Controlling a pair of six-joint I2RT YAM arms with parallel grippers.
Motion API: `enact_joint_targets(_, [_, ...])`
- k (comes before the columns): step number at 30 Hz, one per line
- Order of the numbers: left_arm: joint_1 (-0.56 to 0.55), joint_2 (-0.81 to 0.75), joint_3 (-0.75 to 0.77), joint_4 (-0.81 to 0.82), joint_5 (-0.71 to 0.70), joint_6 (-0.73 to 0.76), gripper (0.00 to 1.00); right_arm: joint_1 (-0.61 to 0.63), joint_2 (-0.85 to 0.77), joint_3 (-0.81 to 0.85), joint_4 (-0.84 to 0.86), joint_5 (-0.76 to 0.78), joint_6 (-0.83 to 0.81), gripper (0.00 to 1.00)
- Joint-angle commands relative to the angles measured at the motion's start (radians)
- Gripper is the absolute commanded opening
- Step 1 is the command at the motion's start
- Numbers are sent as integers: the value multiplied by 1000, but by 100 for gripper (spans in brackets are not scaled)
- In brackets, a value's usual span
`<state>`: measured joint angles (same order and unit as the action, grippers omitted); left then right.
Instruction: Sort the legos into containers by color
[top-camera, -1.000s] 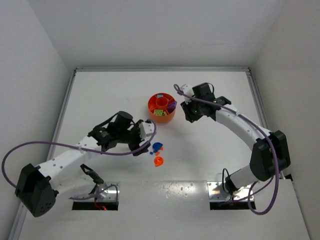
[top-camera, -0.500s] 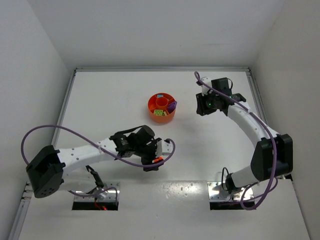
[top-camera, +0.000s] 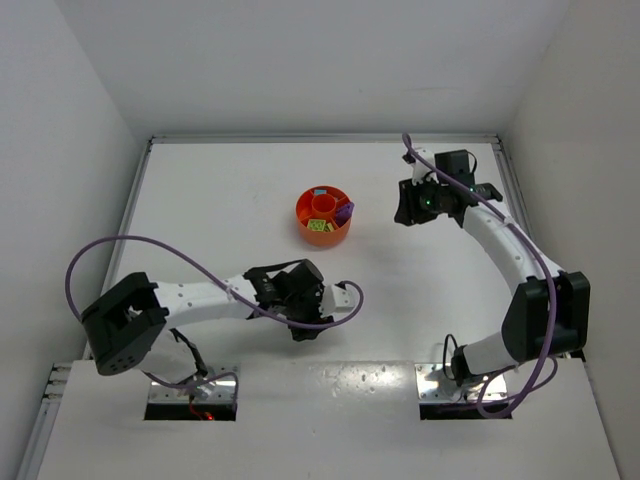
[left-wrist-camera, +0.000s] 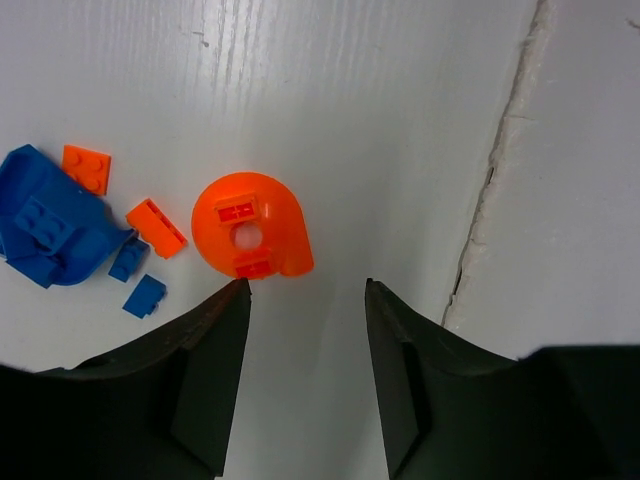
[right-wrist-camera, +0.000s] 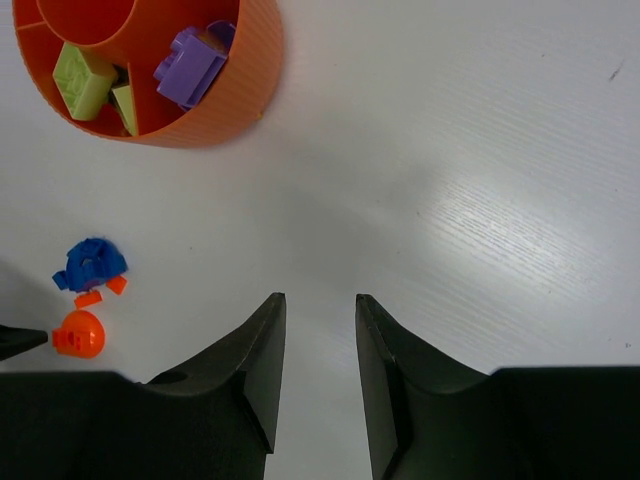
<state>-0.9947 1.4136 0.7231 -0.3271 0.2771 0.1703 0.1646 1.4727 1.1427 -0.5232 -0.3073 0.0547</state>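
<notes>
The round orange tray (top-camera: 323, 216) stands at the table's middle; it also shows in the right wrist view (right-wrist-camera: 236, 104), holding a purple brick (right-wrist-camera: 190, 64) and yellow-green bricks (right-wrist-camera: 84, 68) in its sections. In the left wrist view a round orange piece (left-wrist-camera: 250, 238), two small orange bricks (left-wrist-camera: 155, 226) and blue pieces (left-wrist-camera: 50, 224) lie loose on the table. My left gripper (left-wrist-camera: 306, 285) is open and empty, just near of the round orange piece; in the top view (top-camera: 303, 328) it hides the pile. My right gripper (right-wrist-camera: 319, 296) is open and empty, right of the tray (top-camera: 404, 216).
A seam (left-wrist-camera: 490, 180) between the table and the near plate runs just near of the left gripper. The loose pile also shows far off in the right wrist view (right-wrist-camera: 88, 268). White walls ring the table.
My left arm has swung toward the near edge and now covers the loose pile. My right gripper has drawn back from the tray to the right.
</notes>
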Motion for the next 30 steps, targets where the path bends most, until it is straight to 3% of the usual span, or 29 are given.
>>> enact_joint_targets(1, [-22,8,39,20,-36,-28,55,-10,-35,42,8,-39,16,35])
enact_joint_targets(19, [-32,123,88,39,-85,-37,48,-28,-26,32,8,-59,16,35])
enact_joint_targets(23, [-32,123,88,48,-157,-46,48,-28,-26,32,8,-70,16,35])
enact_joint_targets(30, [-32,133,88,59,-220,-57,55,-28,-26,23,8,-70,16,35])
